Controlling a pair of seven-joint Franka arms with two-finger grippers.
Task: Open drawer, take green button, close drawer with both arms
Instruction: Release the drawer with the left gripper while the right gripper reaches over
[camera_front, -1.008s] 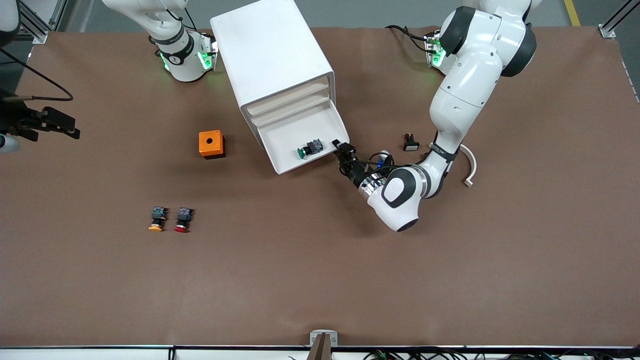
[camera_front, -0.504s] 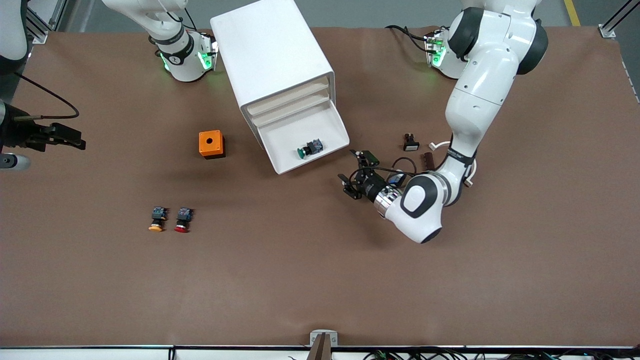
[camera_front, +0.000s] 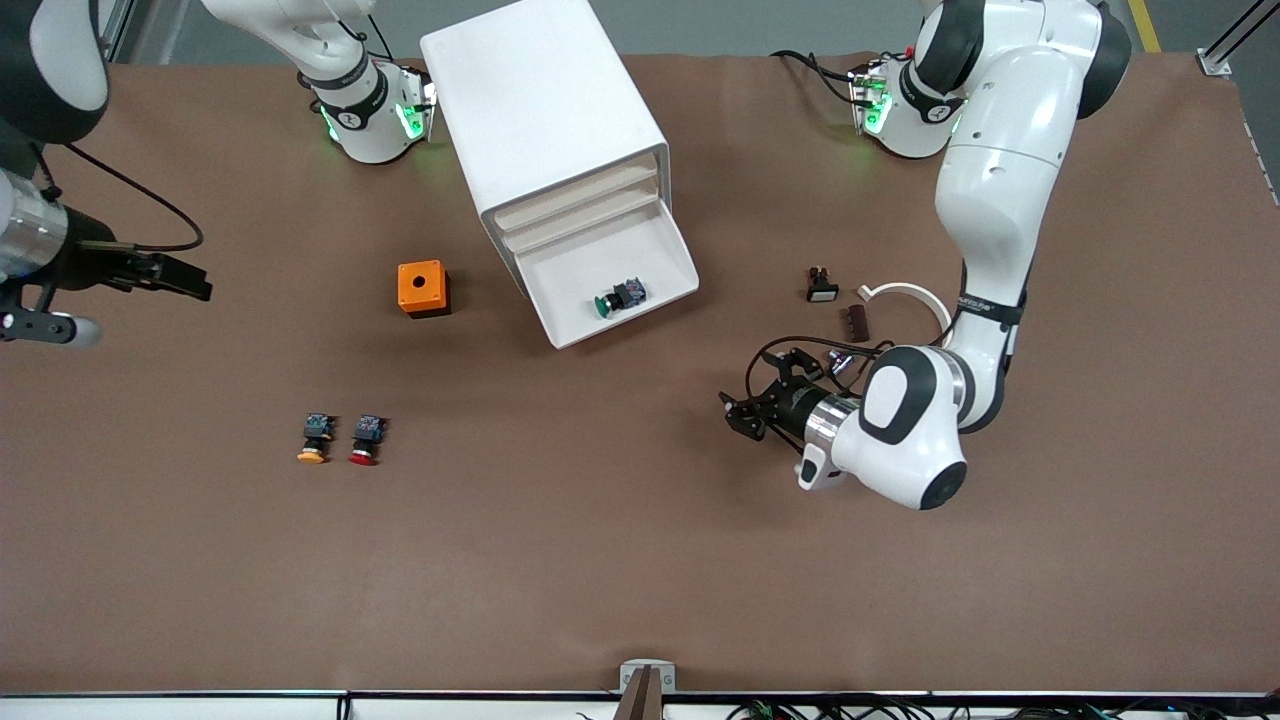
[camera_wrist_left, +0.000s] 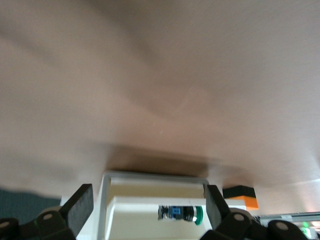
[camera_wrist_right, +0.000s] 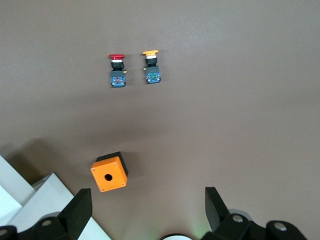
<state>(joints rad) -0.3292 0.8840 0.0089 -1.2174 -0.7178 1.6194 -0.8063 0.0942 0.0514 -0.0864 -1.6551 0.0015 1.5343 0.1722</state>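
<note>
Brown covering spans the whole bench (camera_front: 560, 560). On it, toward the robots' bases, stands the white cabinet (camera_front: 540, 110), its drawer (camera_front: 668, 268) pulled out toward the front camera and lying open. Two cream drawer fronts show above it, both closed.

Next in size come the arms. The left arm reaches from its base down to the bench, nearer the front camera than the drawer and toward the left arm's end; its left claw (camera_front: 752, 400) hangs low over bare bench — fingers apart, holding nothing. In the left wrist view the two black fingers (camera_wrist_left: 80, 207) stand wide, with the drawer seen between them. The right arm comes in at the right arm's end of the bench; its right claw (camera_front: 170, 275) is up over that end, away from the cabinet. In the right wrist view its fingers (camera_wrist_right: 80, 207) are also spread, empty.

An orange box (camera_front: 423, 288) with a round hole in its top sits beside the cabinet, toward the right arm's end. A white curved part (camera_front: 915, 293) lies by the left arm's forearm, with a dark brown block (camera_front: 856, 322) and a small black piece with a white face (camera_front: 822, 286) just beside it.

Smallest are the buttons. The green button (camera_front: 618, 297) lies on its side in the drawer — close to its front edge. Yellow button (camera_front: 316, 437) and red button (camera_front: 366, 439) lie side by side on the bench, nearer the front camera than the orange box.
</note>
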